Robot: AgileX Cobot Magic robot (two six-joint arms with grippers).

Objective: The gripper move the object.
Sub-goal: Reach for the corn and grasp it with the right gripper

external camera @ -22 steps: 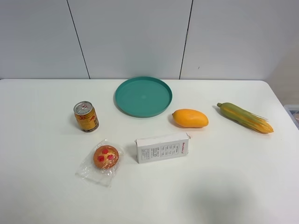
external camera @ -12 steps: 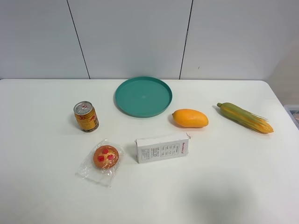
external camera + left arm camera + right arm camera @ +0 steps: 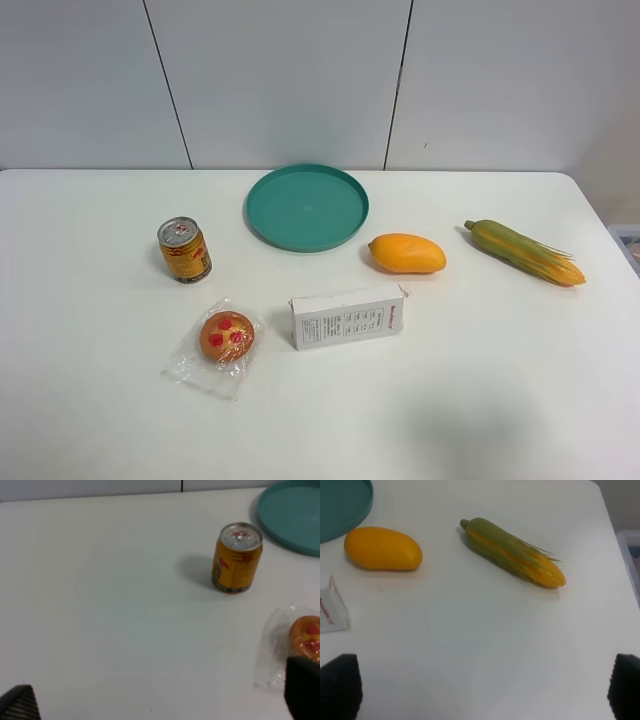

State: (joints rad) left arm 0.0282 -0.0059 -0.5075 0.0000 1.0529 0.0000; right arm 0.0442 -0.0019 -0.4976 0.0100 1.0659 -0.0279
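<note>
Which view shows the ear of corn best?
Right wrist view: the corn lies large and whole, husk and kernels clear. Exterior high shows it whole but small. Left wrist does not show it.

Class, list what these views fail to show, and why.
Exterior high: both arms out of frame; box print too small to read.
Left wrist: left tool and frame edge hide part of the wrapped pastry.
Right wrist: the edge cuts off the right tool and box.
</note>
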